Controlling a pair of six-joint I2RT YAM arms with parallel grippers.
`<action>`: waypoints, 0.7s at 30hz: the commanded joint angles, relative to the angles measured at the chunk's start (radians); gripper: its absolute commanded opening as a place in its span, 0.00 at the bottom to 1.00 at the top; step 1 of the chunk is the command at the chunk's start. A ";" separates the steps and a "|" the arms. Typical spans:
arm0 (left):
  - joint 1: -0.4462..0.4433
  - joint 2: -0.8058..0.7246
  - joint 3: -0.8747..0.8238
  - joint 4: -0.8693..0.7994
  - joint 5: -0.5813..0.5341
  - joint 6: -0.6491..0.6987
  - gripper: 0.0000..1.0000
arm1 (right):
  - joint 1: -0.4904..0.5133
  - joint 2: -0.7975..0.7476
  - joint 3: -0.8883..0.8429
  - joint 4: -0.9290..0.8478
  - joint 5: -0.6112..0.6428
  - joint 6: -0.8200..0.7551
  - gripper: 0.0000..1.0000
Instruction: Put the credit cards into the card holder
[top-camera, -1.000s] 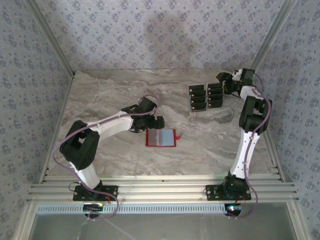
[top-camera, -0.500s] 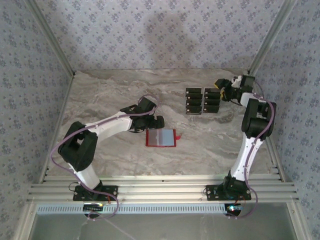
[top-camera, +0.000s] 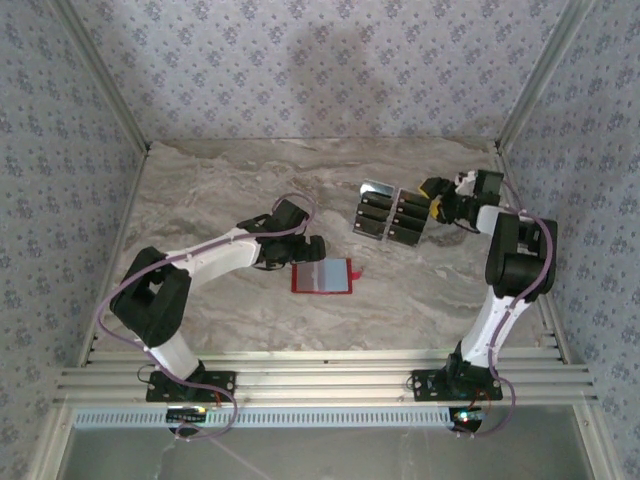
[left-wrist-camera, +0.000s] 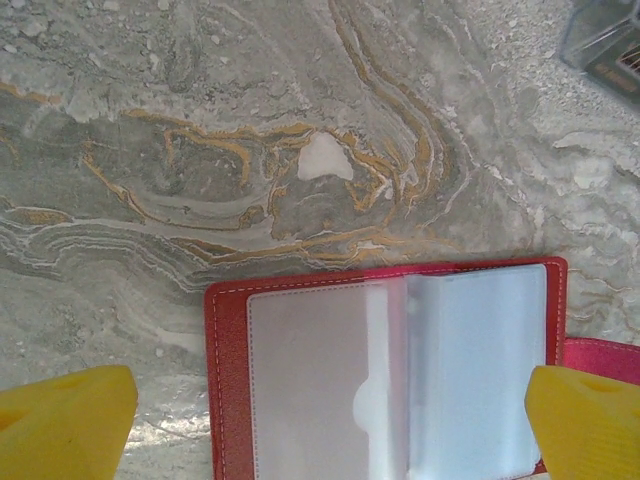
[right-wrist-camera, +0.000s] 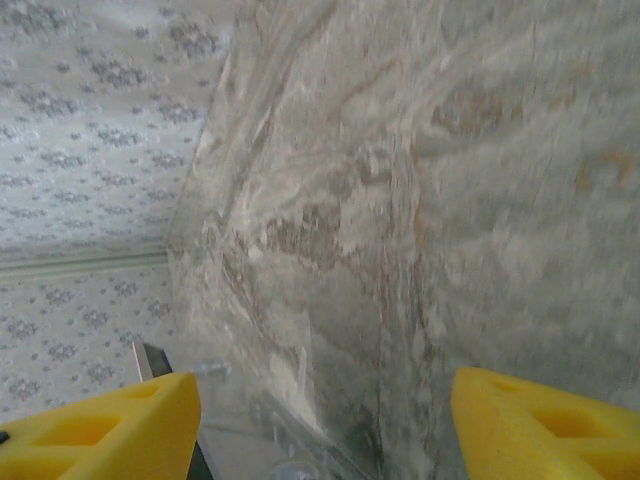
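Wallet (top-camera: 323, 275) lies open and flat on the counter (top-camera: 200, 190), a bit R of centre, long edges approx parallel to the front rail (top-camera: 320, 380), tab (top-camera: 358, 272) poking off its R edge. Bare marble all round it: a broad stretch out to the L wall (top-camera: 90, 110), a strip btw wallet and rail, more behind up to the back edge. Cards (top-camera: 390, 212) sit as two short columns behind and R of the wallet, apart from it, the block skewed vs the counter edges; its far-L corner glints like clear plastic. Less room there: R wall (top-camera: 590, 110) is near and the R arm is folded alongside. L claw (top-camera: 312, 248) is at the wallet's back-L corner, spread wide. R claw (top-camera: 437, 203) is at the block's R edge. L wrist view adds what overhead can't give: red stitched border, two grey see-through pockets (left-wrist-camera: 400, 380) side by side, yellow fingertips (left-wrist-camera: 65, 420) far out to either side. The L tip is off the wallet's edge, the R tip is just by the tab, contact not clear. Top R of that view also catches a corner of the cards. R wrist view is blurry: fingertips (right-wrist-camera: 95, 430) far apart, counter seen steeply tilted w/ wall at L, a clear plastic edge (right-wrist-camera: 290, 440) low btw the tips. Can't tell if they press on it or only straddle it; overhead is too small to settle that.
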 joint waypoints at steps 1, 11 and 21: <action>0.003 -0.044 -0.004 0.010 0.004 -0.010 1.00 | 0.009 -0.090 -0.046 0.000 -0.009 -0.002 0.69; 0.019 -0.074 0.009 -0.029 -0.043 0.011 1.00 | 0.053 -0.410 -0.005 -0.350 0.288 -0.224 0.73; 0.117 -0.144 -0.025 -0.064 -0.045 0.042 1.00 | 0.392 -0.444 0.174 -0.741 0.620 -0.567 0.64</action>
